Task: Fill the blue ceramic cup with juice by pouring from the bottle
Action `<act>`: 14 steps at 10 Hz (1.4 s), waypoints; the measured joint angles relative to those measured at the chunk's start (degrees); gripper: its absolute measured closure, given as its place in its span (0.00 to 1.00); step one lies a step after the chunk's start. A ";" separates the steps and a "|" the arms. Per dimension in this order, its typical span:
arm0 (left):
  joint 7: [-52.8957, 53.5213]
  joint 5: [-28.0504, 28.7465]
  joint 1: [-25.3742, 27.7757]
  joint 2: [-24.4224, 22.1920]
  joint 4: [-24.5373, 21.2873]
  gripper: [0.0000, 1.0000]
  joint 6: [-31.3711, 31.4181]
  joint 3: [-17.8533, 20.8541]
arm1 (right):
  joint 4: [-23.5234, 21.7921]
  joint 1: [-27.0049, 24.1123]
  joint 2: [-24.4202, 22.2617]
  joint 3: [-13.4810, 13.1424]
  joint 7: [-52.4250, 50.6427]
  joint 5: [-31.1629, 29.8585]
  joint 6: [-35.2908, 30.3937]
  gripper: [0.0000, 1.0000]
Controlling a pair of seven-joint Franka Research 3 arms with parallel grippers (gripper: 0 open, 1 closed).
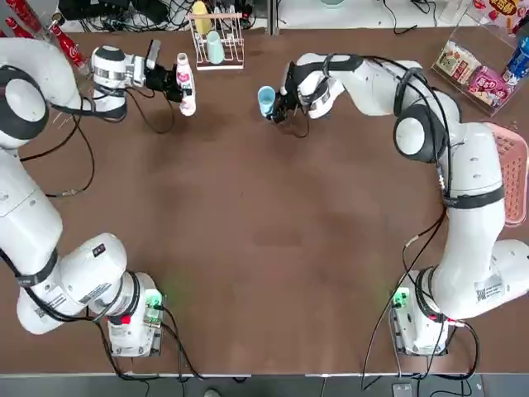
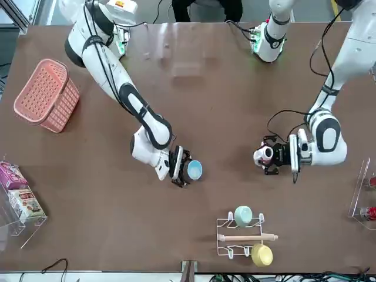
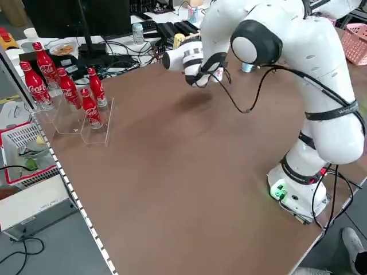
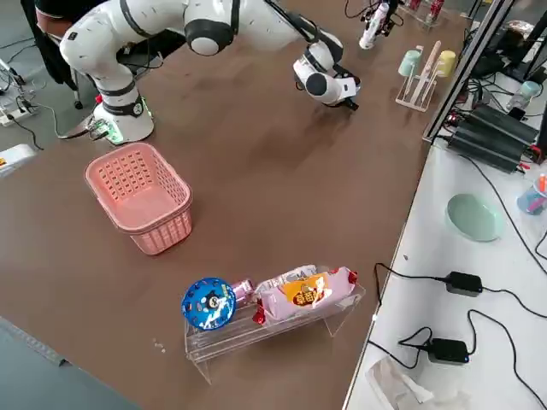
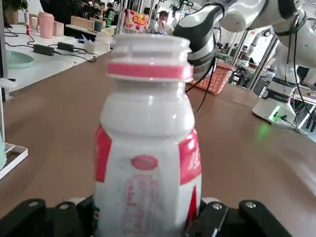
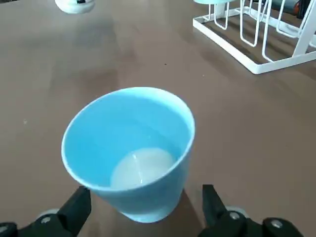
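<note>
The bottle [image 1: 186, 83], white with a red-pink label, is upright at the far left of the table, and my left gripper [image 1: 177, 83] is shut on its lower body. In the left wrist view the bottle [image 5: 148, 143] fills the picture between the dark fingers [image 5: 217, 219]. The blue ceramic cup [image 1: 266, 99] stands on the table near the far middle. A little whitish liquid lies in the bottom of the cup [image 6: 133, 143]. My right gripper [image 1: 278, 106] is open, one finger [image 6: 74, 207] on each side of the cup with a gap to its wall.
A white wire rack [image 1: 216, 41] with a mint-green and a yellow cup stands at the far edge between the two grippers. A pink basket [image 2: 47, 94] sits at the robot's right, a clear snack stand [image 1: 475, 70] at the far right, and red cola bottles [image 3: 69, 86] at the far left.
</note>
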 joint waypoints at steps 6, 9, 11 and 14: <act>-6.30 -1.32 -9.97 -0.43 5.09 0.53 8.81 0.33 | 0.58 0.26 0.36 -0.09 -0.01 0.01 0.56 0.26; -6.33 -1.35 -18.04 -0.45 6.93 0.52 12.95 5.84 | 0.58 0.21 0.37 -0.22 -0.01 0.02 0.63 0.30; -7.78 -1.37 -24.56 -0.44 8.06 0.52 15.72 10.27 | 0.58 0.18 0.38 -0.23 -0.01 0.04 0.64 0.32; -10.19 -1.37 -29.89 -0.46 8.99 0.52 21.87 11.79 | 0.65 0.16 0.38 -0.23 -0.01 0.04 0.66 0.37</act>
